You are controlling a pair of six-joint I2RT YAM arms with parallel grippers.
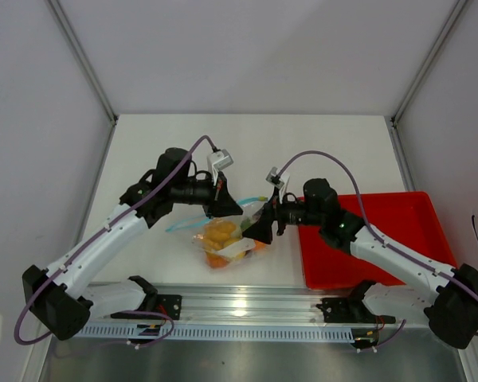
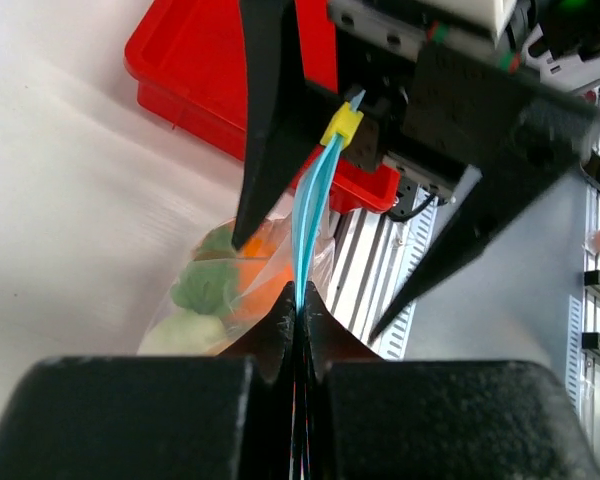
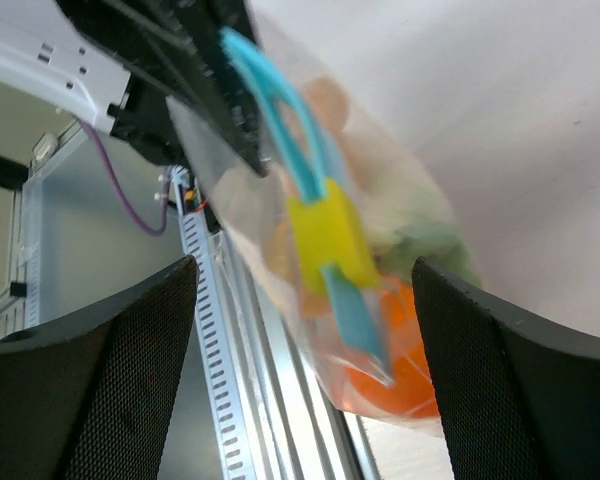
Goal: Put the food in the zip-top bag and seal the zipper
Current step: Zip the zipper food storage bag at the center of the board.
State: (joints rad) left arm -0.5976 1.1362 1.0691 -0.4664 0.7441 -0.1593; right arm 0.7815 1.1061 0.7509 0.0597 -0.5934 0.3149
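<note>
Left claw point(image 2: 298, 318) is pressed shut on the middle of the zipper point(image 2: 306, 215), the thin blue strip along the top of the zip-top bag point(image 1: 227, 239). I think it holds that part tight so the strip is straight and does not flop. The right claw point(image 3: 302, 270) is spread wide, with one finger on each side of the yellow slider point(image 3: 330, 235). It is not pinching anything. It looks ready to close on the slider and pull it along.

The food point(image 1: 217, 235) sits inside the bag, orange and yellow and green bits all bunched up. The bag is on the table point(image 1: 167, 143), just beside the red tray point(image 1: 398, 215), on the tray's left side. Between the slider and the left claw the two blue edges are a little apart, so I think the bag is not shut all the way.

The left arm is bent at the elbow and reaches in toward the tray. The right arm reaches over the tray from its near right corner. Both wrists point at each other, with the bag between them.
</note>
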